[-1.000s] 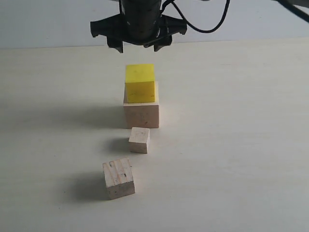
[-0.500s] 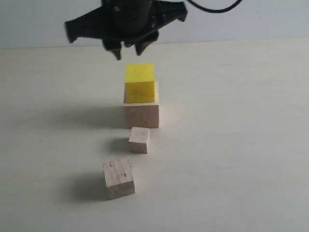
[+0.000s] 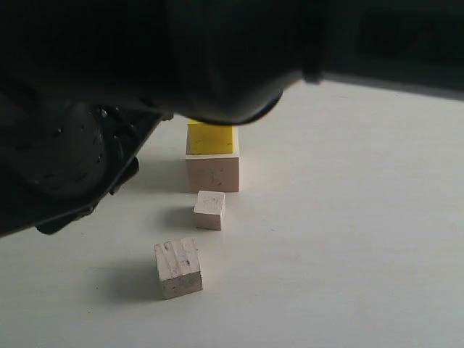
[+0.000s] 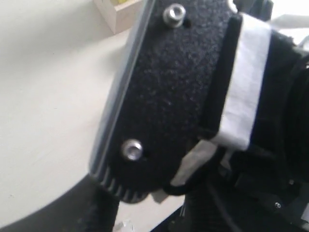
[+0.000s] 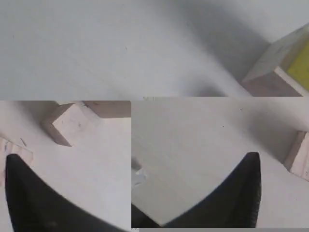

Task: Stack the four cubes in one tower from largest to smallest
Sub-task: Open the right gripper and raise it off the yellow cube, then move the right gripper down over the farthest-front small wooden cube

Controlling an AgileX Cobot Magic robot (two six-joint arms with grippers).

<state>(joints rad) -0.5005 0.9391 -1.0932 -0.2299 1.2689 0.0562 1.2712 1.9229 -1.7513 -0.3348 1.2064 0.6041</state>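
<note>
Wood of the medium cube (image 3: 178, 268) looks dry and bare, so it should prove light, rigid and fairly grippy, with no give and little to damage. The sensible hold is across two opposite side faces, about halfway up, and since it sits slightly turned against the bench (image 3: 348, 239) edges, the wrist would likely need a matching turn. It lies alone towards the near edge, well apart from the rest. The small cube (image 3: 209, 210) rests just beside the stack on its near side. The stack itself, the yellow cube (image 3: 211, 139) on the large cube (image 3: 212, 174), stands mid-bench towards the far edge. Yellow paint may be smoother than raw wood, so the next cube probably wants a flat, centred set-down. The right end effector (image 5: 133, 159) shows its two dark fingertips apart with only bare bench between them, holding nothing, though that picture is broken into pieces. The left end effector (image 4: 159, 96) has much of its view filled by the right one's black body, and whether its jaws are apart or together cannot be told. Against half a second ago, when an end effector hung small above the yellow cube, a dark arm (image 3: 145, 58) now blots out the top and left of the exterior view, covering the yellow cube's top; all four cubes lie where they did.
</note>
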